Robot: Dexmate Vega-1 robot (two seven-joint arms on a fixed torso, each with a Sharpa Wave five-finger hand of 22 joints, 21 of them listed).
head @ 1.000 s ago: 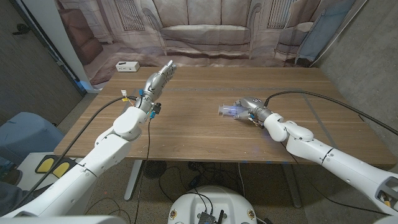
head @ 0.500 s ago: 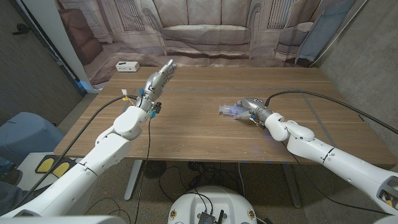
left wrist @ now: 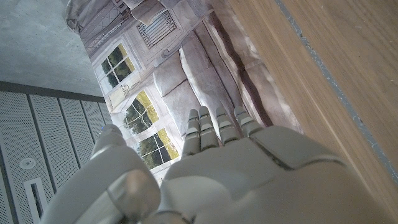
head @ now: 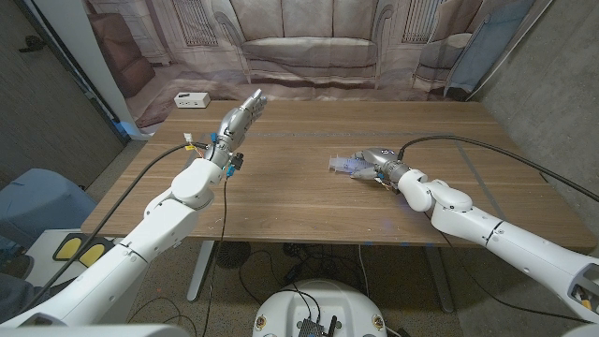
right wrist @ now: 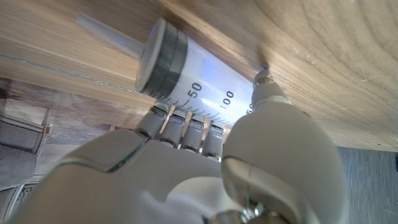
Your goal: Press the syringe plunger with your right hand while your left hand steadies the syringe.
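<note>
Syringe (head: 344,166) lying on wooden surface (head: 309,201), right of centre, tip pointing right. Right robot hand (head: 377,165) wrapped around barrel, fingers (right wrist: 186,127) clamped against it; dark plunger seal (right wrist: 158,61) at barrel's tip end. Left robot hand (head: 240,119) raised over far left of surface, fingers (left wrist: 214,127) extended, apart, holding nothing. White box (head: 190,99) on far left corner.

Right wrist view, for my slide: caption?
Right hand grips the syringe against the wooden table.
</note>
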